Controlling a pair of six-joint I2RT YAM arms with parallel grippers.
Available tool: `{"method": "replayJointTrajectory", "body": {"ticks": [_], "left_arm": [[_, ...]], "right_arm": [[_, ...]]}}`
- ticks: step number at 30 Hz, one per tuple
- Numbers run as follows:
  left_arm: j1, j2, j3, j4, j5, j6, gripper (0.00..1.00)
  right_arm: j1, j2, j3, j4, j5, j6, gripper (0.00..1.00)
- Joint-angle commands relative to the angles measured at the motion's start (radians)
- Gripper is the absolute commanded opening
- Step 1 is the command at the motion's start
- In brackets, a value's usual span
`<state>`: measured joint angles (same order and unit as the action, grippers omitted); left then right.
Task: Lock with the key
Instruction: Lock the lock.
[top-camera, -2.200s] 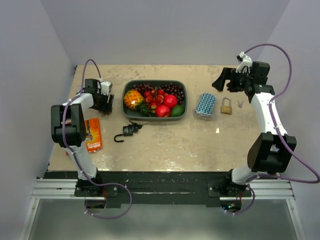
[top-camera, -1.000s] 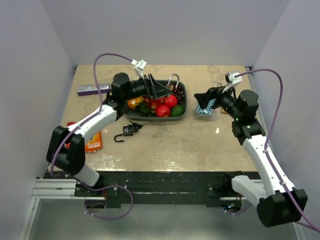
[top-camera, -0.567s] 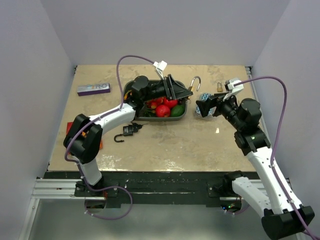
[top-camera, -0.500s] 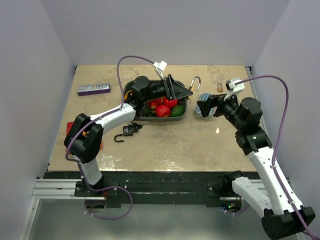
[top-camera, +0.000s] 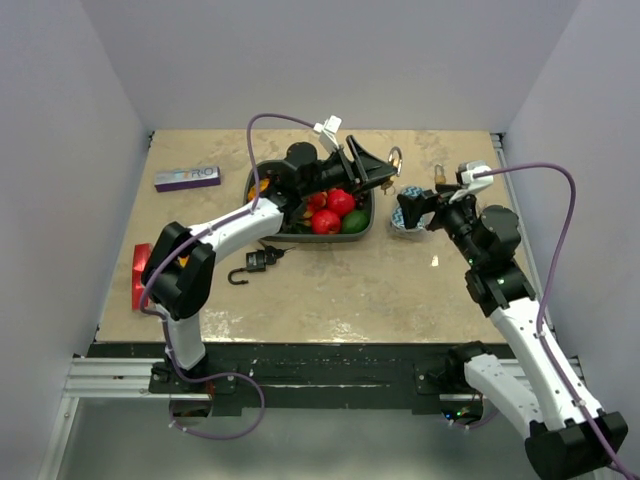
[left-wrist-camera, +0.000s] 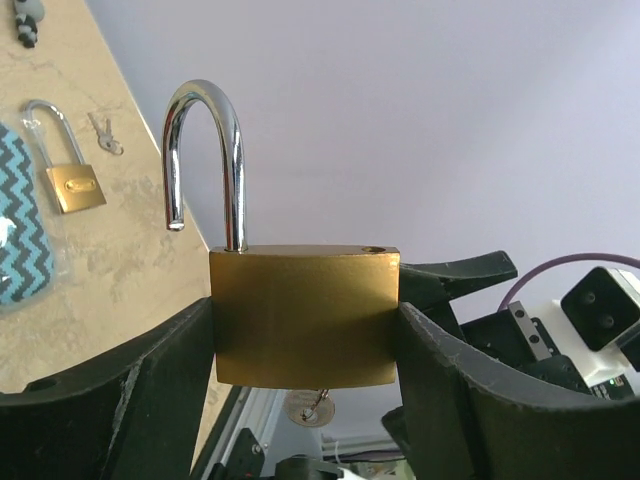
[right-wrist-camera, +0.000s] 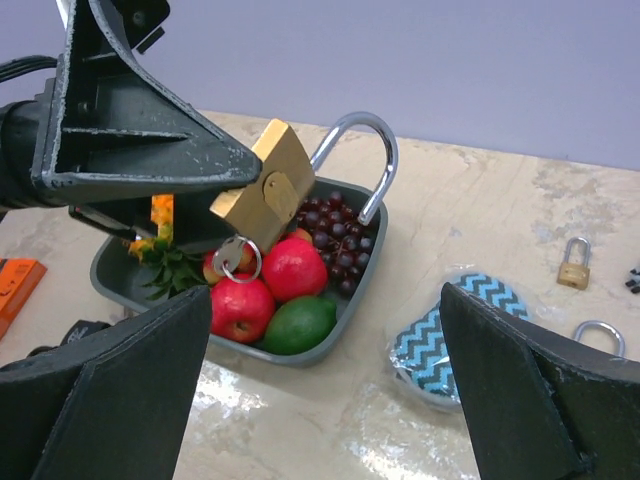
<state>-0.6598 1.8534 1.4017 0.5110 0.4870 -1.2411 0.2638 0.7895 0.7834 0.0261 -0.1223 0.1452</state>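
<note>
My left gripper is shut on a brass padlock and holds it in the air over the right end of the fruit tray. In the left wrist view the padlock sits between both fingers, its steel shackle swung open. A key hangs below its body. In the right wrist view the padlock and key hang above the fruit. My right gripper is open and empty, a short way right of the padlock and facing it.
The grey tray holds apples, grapes and an avocado. A blue zigzag pouch lies right of it, with a small brass padlock beyond. A black padlock, a purple box and a red packet lie to the left.
My left arm swung from the far left to above the tray, carrying the padlock rightward. My right gripper moved slightly left and toward the front.
</note>
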Motion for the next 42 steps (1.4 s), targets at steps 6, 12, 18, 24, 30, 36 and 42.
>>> {"method": "replayJointTrajectory", "body": {"ticks": [6, 12, 18, 24, 30, 36, 42], "left_arm": [[-0.035, 0.001, 0.152, -0.088, -0.122, -0.061, 0.00], [-0.046, 0.033, 0.192, -0.083, -0.131, -0.087, 0.00], [-0.061, 0.040, 0.207, -0.068, -0.137, -0.107, 0.00], [-0.067, 0.030, 0.195, -0.063, -0.140, -0.119, 0.00], [-0.072, 0.027, 0.189, -0.062, -0.139, -0.130, 0.00], [-0.075, 0.023, 0.192, -0.055, -0.139, -0.129, 0.00], [-0.075, 0.021, 0.177, -0.068, -0.137, -0.118, 0.00]], "right_arm": [[0.064, 0.047, 0.013, 0.163, 0.069, 0.059, 0.99], [0.112, 0.111, 0.019, 0.164, 0.222, 0.031, 0.98], [0.136, 0.184, 0.034, 0.202, 0.331, 0.042, 0.89], [0.156, 0.232, 0.037, 0.261, 0.385, 0.031, 0.85], [0.178, 0.293, 0.039, 0.327, 0.475, -0.025, 0.72], [0.178, 0.318, 0.037, 0.348, 0.483, -0.047, 0.38], [0.180, 0.303, 0.062, 0.318, 0.460, -0.068, 0.00]]}}
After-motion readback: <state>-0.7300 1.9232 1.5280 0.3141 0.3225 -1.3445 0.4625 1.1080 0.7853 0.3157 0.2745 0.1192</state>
